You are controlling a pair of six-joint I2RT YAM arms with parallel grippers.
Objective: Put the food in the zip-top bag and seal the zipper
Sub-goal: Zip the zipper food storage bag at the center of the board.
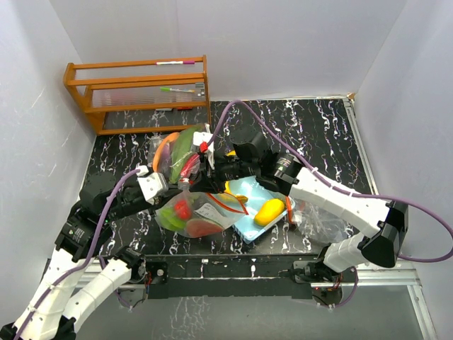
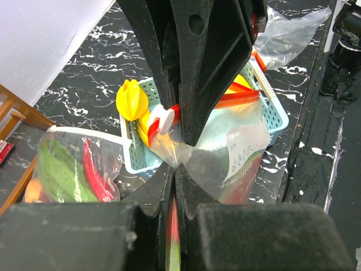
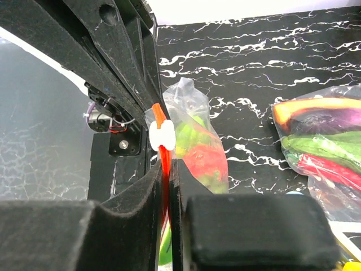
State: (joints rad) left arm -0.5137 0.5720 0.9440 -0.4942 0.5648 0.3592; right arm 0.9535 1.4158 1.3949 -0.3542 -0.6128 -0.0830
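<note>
1. Top: zip-top bag (image 1: 195, 216), partly filled, hangs from the grippers by the blue basket (image 1: 248, 190). The yellow mango (image 1: 270, 211) sits outside the bag, in that basket. A second filled bag (image 1: 180, 152) crowds in behind.
2. Left wrist: left gripper (image 2: 175, 169) is pressed together on the clear film below the red zipper strip (image 2: 234, 101). The film may slip free under pull.
3. Right wrist: right gripper (image 3: 167, 165) pinches the strip by the white slider (image 3: 162, 136). Sealing now would strand the mango.

You had the top camera looking down from behind the arms (image 1: 340, 195) over the whole bench (image 1: 318, 127). Wrist cameras sat close behind the left hand (image 2: 174, 168) and right hand (image 3: 167, 162), facing each other; both caught the white slider (image 3: 162, 137) on the zip-top bag (image 3: 192, 107).
</note>
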